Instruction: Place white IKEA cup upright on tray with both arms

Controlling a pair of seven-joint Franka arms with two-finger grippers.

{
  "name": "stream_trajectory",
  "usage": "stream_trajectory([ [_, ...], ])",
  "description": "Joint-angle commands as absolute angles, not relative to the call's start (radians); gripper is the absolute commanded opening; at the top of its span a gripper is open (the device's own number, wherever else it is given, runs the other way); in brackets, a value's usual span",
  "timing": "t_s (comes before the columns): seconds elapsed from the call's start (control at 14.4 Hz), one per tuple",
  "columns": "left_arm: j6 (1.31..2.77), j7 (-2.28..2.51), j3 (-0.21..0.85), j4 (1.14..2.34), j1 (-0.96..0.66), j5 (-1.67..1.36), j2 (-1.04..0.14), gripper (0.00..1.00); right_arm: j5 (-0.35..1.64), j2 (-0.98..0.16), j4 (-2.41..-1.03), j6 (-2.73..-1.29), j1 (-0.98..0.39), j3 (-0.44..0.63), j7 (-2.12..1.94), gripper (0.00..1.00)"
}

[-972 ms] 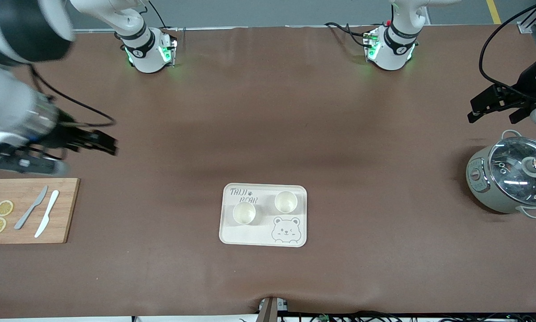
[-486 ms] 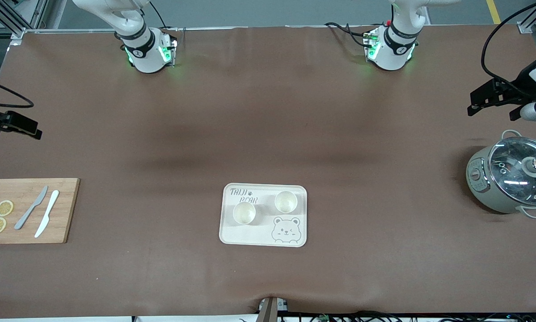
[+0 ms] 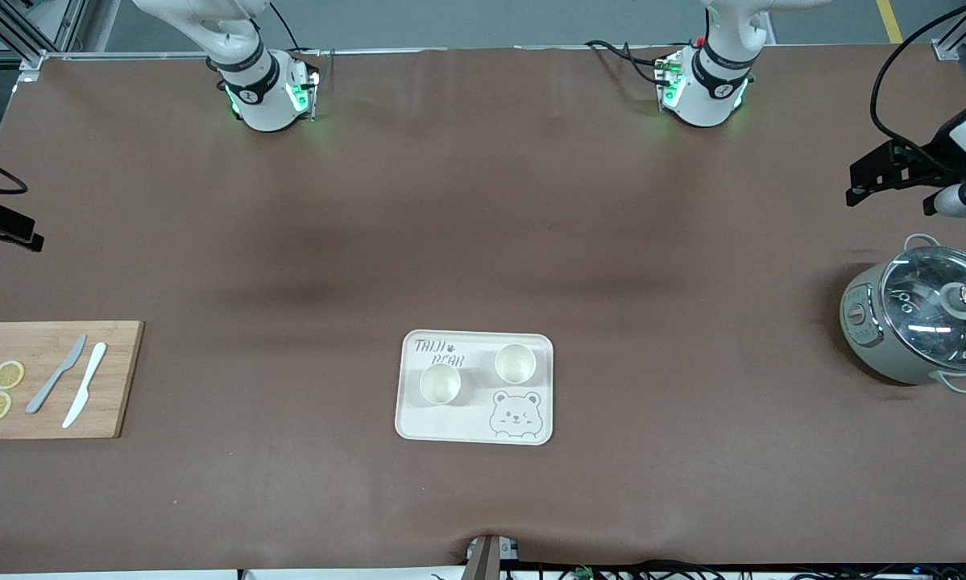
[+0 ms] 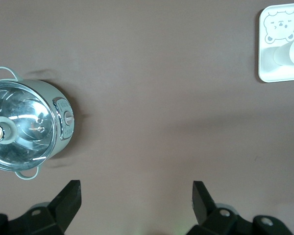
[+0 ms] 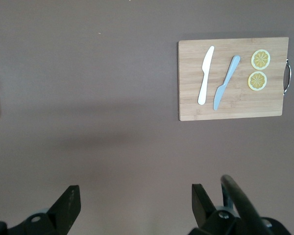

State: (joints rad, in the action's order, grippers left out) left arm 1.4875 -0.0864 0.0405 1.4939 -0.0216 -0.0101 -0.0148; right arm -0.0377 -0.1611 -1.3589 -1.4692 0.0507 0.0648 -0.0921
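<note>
The cream tray (image 3: 442, 423) with bear drawing lies mid-table, near the front camera. Two white cups stand upright on it, one (image 3: 440, 383) toward the right arm's end, one (image 3: 516, 363) toward the left arm's end. My left gripper (image 3: 888, 193) is open and empty, up over the table's left-arm end by the pot; its wrist view (image 4: 135, 191) shows the tray's bear corner (image 4: 264, 73) and one cup (image 4: 288, 54). My right gripper (image 3: 23, 235) is open and empty at the table's right-arm edge, its wide jaws (image 5: 134, 193) over bare mat.
A grey-green pot with a glass lid (image 3: 922, 322) stands at the left arm's end, also in the left wrist view (image 4: 24, 129). A wooden cutting board (image 3: 116, 379) with two knives and lemon slices lies at the right arm's end (image 5: 232, 105).
My right arm has swung away from over the cutting board out to the table's edge, mostly leaving the front view. My left gripper has stayed almost still.
</note>
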Motion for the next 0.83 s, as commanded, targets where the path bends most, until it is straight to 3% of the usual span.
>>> stream_trajectory([
  [0.0,1.465,-0.104,0.049,1.47,-0.015,0.035,-0.025,1.0,-0.041,-0.144,-1.388,-1.467,0.061,0.045,-0.086,1.0],
  [0.76,1.466,-0.109,0.049,1.468,-0.017,0.054,-0.031,1.0,0.043,-0.146,-1.379,-1.489,0.072,0.049,-0.087,1.0],
])
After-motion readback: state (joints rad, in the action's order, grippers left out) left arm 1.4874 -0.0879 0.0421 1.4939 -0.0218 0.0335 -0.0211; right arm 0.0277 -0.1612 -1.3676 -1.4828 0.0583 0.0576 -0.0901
